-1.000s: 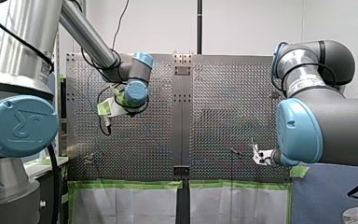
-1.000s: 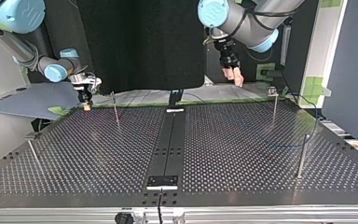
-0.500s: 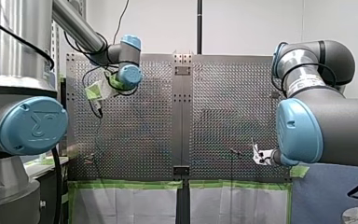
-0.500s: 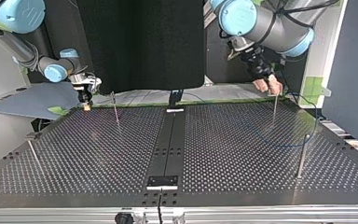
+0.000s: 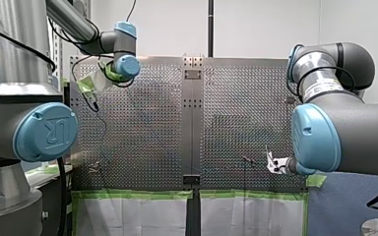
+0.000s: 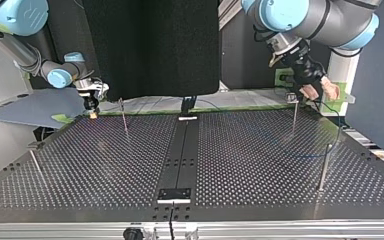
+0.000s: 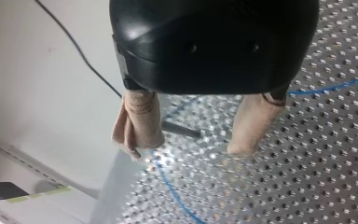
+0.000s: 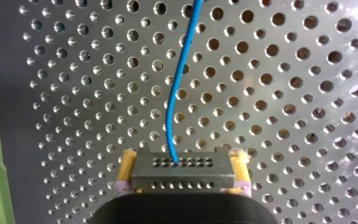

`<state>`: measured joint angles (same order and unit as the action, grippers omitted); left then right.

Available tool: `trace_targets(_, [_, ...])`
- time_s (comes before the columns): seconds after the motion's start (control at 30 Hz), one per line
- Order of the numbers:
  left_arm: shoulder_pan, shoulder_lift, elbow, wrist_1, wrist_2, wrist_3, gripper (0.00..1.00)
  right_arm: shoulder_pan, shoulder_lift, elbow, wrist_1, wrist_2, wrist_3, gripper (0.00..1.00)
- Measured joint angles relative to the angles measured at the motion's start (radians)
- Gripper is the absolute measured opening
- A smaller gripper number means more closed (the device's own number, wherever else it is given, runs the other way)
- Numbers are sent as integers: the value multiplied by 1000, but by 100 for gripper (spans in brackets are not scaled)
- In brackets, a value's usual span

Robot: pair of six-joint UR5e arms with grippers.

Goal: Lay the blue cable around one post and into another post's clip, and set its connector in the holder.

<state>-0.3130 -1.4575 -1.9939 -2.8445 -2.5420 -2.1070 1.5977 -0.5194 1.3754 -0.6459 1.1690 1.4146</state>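
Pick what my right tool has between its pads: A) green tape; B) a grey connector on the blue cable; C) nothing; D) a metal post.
B: the right wrist view shows the right tool shut on the grey connector, the blue cable running out of it.

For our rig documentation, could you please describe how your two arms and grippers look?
My left arm and my right arm are grey with light-blue joint caps. My left gripper is black with beige pads; my right gripper has yellow pads.
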Motion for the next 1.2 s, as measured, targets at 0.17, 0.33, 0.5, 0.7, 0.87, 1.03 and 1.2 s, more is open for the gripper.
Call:
trace_targets(0.17, [-1,51,-2,-7,30,-7,98,0,0,0,0,0,0,0])
trace_targets(0.33, [-2,92,-5,-7,68,-24,98,0,0,0,0,0,0,0])
trace_targets(0.5, [3,136,-25,7,111,-64,98,0,0,-4,1,0,0,0])
trace_targets(0.7, [22,187,-66,62,171,-99,98,0,0,-4,3,0,-1,0])
trace_targets(0.87, [35,170,-55,105,203,-129,98,0,1,-5,3,0,-1,0])
trace_targets(1.03, [49,128,-44,150,241,-172,98,0,1,-5,3,0,-2,0])
trace_targets(1.2, [72,83,-41,167,258,-198,98,1,2,-5,4,0,-5,0])
